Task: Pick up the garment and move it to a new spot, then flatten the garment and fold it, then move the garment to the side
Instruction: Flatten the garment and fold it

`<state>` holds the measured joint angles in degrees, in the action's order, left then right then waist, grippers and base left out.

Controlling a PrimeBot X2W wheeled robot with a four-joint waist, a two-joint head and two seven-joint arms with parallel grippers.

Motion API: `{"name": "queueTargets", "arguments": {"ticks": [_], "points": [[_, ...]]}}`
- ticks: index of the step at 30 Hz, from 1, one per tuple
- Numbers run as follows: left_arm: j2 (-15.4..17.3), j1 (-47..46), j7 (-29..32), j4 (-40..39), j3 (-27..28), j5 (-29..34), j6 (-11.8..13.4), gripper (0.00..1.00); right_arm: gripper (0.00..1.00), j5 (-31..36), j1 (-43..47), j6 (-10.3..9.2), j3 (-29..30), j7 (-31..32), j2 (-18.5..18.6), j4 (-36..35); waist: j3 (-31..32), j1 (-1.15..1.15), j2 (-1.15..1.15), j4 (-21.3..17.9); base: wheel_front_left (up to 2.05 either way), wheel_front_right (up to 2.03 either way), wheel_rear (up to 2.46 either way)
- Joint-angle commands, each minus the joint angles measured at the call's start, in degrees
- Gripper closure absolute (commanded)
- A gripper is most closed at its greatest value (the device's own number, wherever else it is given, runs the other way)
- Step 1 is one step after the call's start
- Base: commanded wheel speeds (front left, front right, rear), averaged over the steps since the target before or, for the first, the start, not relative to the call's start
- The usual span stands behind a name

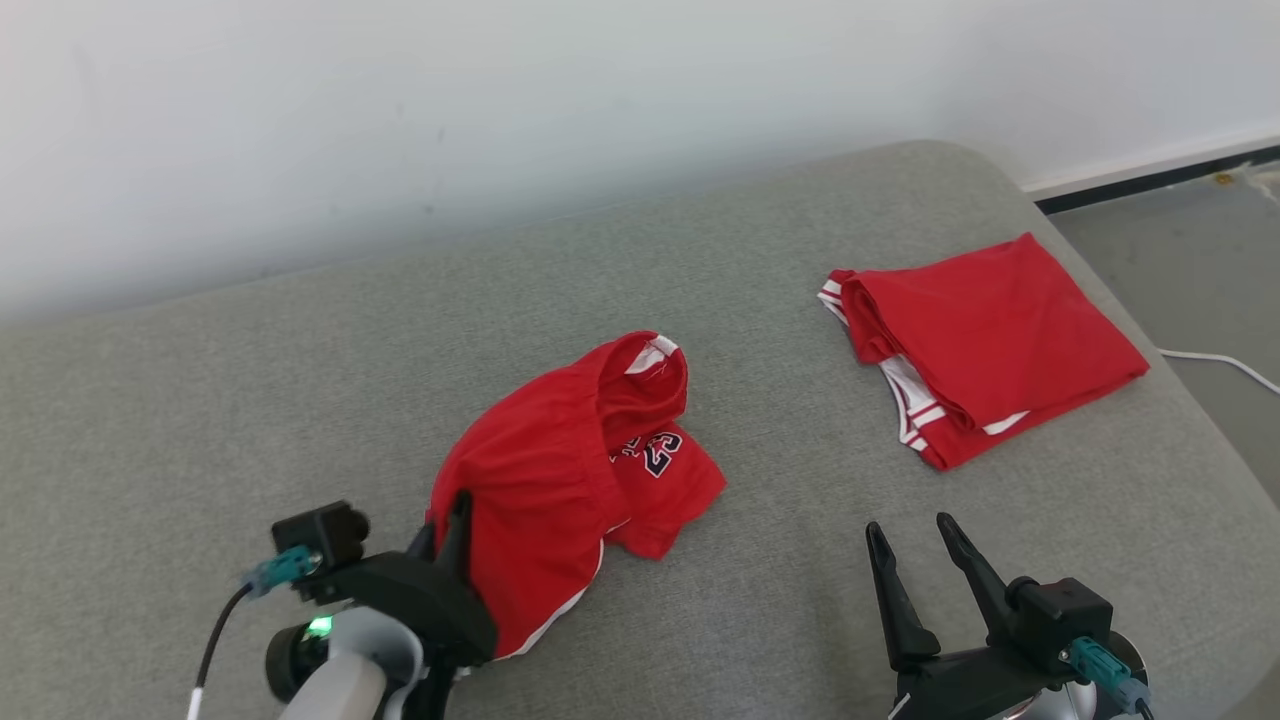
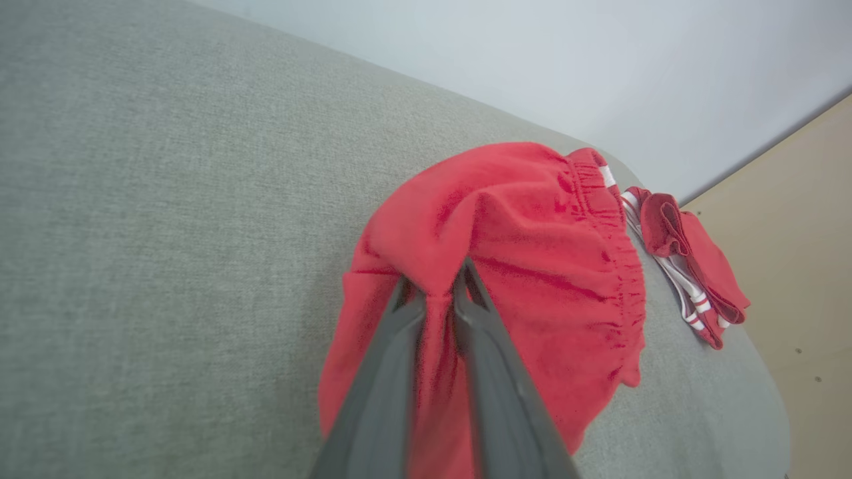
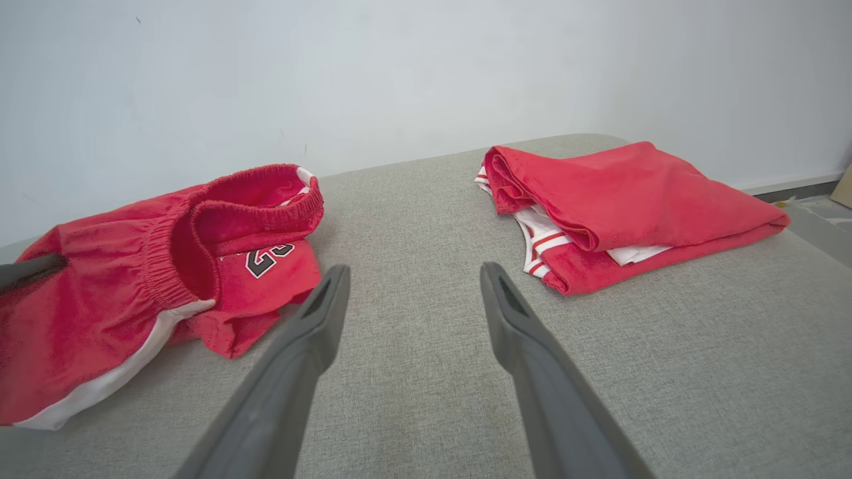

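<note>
Head view: the left end effector sits low at the left, its dark fingers together and clamped on the near left edge of the shorts. The shorts lie crumpled on the grey cushion, spreading up and to the right from that end effector, with the waistband folded open at the far end, a number 23 showing and a white stripe along the near hem. The right end effector hangs low at the right with its fingers apart and nothing between them. Beyond it and a little to its right lies a folded garment, red with white trim, well apart from the shorts. A white cable runs over the floor past the cushion's right edge.

Left wrist view: the left end effector has its two grey fingers pinched on a raised ridge of red cloth. The rest of the shorts bulges ahead and to its right, gathered waistband on the right side. The folded garment lies farther right, near the cushion's edge.

Right wrist view: the right end effector is spread wide over bare cushion. The shorts lie to its left and the folded garment ahead to its right. At the far left a grey finger of the left end effector presses into the shorts.
</note>
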<state>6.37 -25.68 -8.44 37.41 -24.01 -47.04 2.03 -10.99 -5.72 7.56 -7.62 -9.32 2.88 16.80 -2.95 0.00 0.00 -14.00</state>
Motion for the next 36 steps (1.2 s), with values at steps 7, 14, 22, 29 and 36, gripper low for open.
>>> {"name": "queueTargets", "arguments": {"ticks": [7,14,22,29,36], "points": [[2.04,1.89,-3.02,2.45,0.89,0.60,1.26,0.00,0.00,0.19,0.76,-0.17,0.03,0.39,0.01,-0.34,0.56,0.00,0.00,2.36,0.00,0.00,0.00],[4.50,-0.30,-2.59,-2.10,-4.97,8.08,1.76,0.00,0.00,0.30,0.95,-0.17,0.24,0.64,0.01,-0.26,1.90,0.00,0.00,3.13,0.00,0.00,0.00],[2.65,-3.22,7.25,-6.68,-14.33,13.34,0.77,0.00,0.00,-0.14,0.97,-0.17,-0.71,0.72,0.01,-0.59,1.76,0.00,0.00,0.87,0.00,0.00,0.00],[3.24,-5.70,11.75,-1.03,-20.22,20.50,5.37,0.00,0.00,-0.12,0.17,-0.17,-0.75,0.37,0.01,-0.64,0.15,0.00,0.00,-3.42,0.00,0.00,0.00],[3.59,-7.30,13.95,2.64,-21.36,22.04,7.65,0.00,0.00,-0.39,0.54,-0.17,0.28,-0.35,-0.02,-0.41,-1.53,0.00,0.00,-5.51,0.00,0.00,0.00]]}}
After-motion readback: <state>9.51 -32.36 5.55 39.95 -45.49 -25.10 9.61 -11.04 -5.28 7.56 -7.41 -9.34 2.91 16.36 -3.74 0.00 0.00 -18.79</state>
